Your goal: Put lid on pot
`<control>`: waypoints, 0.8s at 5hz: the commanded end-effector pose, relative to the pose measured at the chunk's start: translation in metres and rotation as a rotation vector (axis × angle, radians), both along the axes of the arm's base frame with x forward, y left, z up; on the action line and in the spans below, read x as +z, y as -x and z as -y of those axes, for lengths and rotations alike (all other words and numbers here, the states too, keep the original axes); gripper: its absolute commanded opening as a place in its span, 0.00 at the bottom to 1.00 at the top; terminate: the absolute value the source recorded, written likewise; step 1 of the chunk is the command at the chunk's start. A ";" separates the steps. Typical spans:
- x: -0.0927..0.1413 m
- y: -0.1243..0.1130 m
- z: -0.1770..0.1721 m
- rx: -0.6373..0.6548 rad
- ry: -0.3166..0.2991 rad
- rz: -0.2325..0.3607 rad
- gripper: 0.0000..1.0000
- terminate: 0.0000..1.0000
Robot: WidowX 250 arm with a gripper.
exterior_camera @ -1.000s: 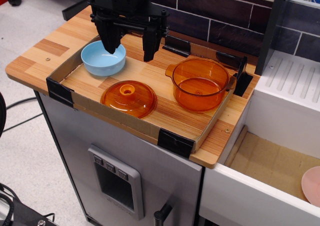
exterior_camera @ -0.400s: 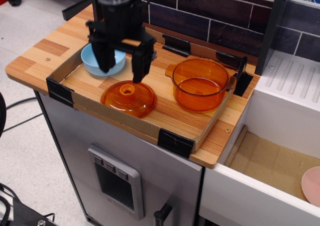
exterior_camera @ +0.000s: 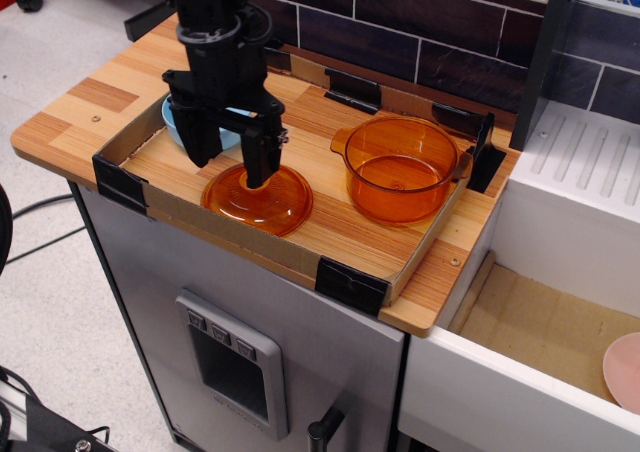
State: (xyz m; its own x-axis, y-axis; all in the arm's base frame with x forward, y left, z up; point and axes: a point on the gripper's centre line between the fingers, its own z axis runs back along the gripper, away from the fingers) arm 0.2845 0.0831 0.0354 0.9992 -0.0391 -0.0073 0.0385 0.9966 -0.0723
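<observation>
Approach to the lid. Nearest the onlooker, the lid (exterior_camera: 258, 200) lies dome-up on the floor of the shallow wooden tray (exterior_camera: 360, 234), toward its front edge. Directly above it hangs the gripper (exterior_camera: 230, 164), its two black fingers (exterior_camera: 261, 160) spread wide apart and holding nothing. The right-hand finger comes down over the lid's centre and hides the knob; the other stands off the lid's rim at about nine o'clock. Whether either fingertip touches the glass cannot be told from this view.

At three o'clock from the lid, apart from it, stands the pot (exterior_camera: 400, 167), upright, open and empty. At eleven o'clock, largely hidden behind the arm, sits the light blue bowl (exterior_camera: 175, 120). The dark tiled wall (exterior_camera: 400, 22) closes the scene behind.

The step in hand appears to be the reach for the lid; no grasp is made. The next move likely calls for centring the fingers about the knob, closing on it, lifting clear, then carrying toward three o'clock and lowering squarely onto the pot's rim.
</observation>
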 end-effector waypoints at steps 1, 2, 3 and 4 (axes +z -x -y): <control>-0.002 -0.010 0.001 -0.007 0.005 0.039 1.00 0.00; -0.006 -0.008 0.007 -0.012 0.000 0.052 1.00 0.00; -0.009 -0.009 0.012 -0.003 0.004 0.055 1.00 0.00; -0.015 -0.008 0.016 0.005 -0.003 0.055 1.00 0.00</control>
State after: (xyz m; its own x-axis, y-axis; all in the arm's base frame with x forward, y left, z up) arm 0.2893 0.0697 0.0161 0.9991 -0.0239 0.0342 0.0264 0.9969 -0.0736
